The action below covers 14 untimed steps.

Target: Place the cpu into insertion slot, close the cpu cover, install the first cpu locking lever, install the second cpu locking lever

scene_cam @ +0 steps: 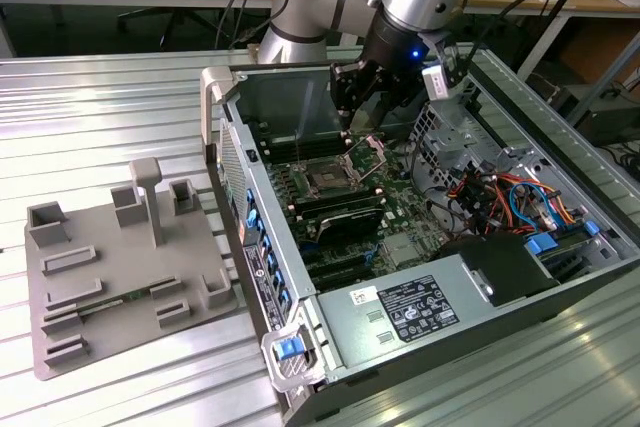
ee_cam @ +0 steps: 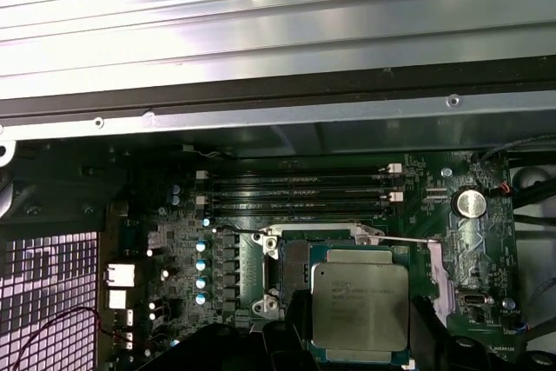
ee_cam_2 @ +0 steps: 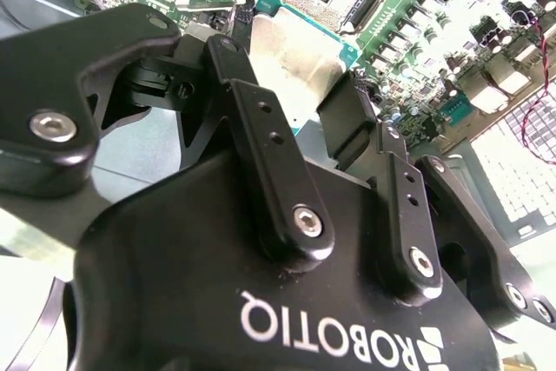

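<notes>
**One cpu in the claw, socket sitting open**

One open computer case point(scene_cam: 262, 209) lies on its side on the ribbed metal table point(scene_cam: 100, 107), and pretty much everything is inside it. The gripper point(scene_cam: 352, 125) is reaching down into the case, over the motherboard point(scene_cam: 400, 247).

In both wrist views the cpu point(ee_cam: 360, 304) is pinched between the black fingers point(ee_cam_2: 261, 128), silver top facing the first wrist camera, with a thin green edge around it. So the claw is clamped on the chip, not loose.

The chip isn't seated. It hangs above the board, just beside the insertion slot point(ee_cam: 291, 271) and partly overlapping it in the first wrist view. The slot's dark centre is bare. In the exterior view the cpu cover point(scene_cam: 367, 154) looks tipped up next to the slot, though it's hard to be sure of the angle.

Other stuff in the case:
- long black memory slots point(ee_cam: 295, 193) run beside the socket
- a coin battery point(ee_cam: 470, 203) sits near one corner of the board
- the grey power supply box point(scene_cam: 400, 312) fills the near end
- a tangle of red, orange and blue cables point(scene_cam: 500, 192) is over at the exterior view's right

Outside the case, at the exterior view's left, a grey tray point(scene_cam: 120, 277) with upright blocks and shallow pockets sits on the table, well apart from the arm.
</notes>
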Available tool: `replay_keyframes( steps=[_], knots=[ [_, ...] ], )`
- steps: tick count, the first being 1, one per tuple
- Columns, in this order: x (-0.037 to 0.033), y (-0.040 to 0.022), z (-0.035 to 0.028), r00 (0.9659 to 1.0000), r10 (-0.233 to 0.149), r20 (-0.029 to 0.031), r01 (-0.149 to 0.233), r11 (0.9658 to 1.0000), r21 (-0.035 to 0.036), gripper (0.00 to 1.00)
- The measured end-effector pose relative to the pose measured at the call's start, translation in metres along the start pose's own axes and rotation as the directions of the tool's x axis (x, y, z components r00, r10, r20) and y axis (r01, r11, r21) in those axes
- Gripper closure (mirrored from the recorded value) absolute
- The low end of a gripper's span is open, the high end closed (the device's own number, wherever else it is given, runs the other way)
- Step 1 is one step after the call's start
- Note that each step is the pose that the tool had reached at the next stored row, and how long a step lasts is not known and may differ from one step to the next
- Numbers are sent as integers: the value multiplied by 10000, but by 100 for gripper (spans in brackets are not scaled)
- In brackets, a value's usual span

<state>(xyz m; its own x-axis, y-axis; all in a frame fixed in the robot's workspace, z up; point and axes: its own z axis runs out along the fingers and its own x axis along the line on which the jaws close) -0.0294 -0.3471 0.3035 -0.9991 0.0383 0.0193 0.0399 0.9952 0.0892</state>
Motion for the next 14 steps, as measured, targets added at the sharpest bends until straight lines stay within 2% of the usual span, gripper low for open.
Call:
replay_keyframes(
  steps=[8, 14],
  knots=[
    [0, 0, 1, 10000, 34, 4, -34, 10000, 2, 45],
    [0, 0, 1, 9997, 229, 21, -229, 9997, 3, 45]
  ],
)
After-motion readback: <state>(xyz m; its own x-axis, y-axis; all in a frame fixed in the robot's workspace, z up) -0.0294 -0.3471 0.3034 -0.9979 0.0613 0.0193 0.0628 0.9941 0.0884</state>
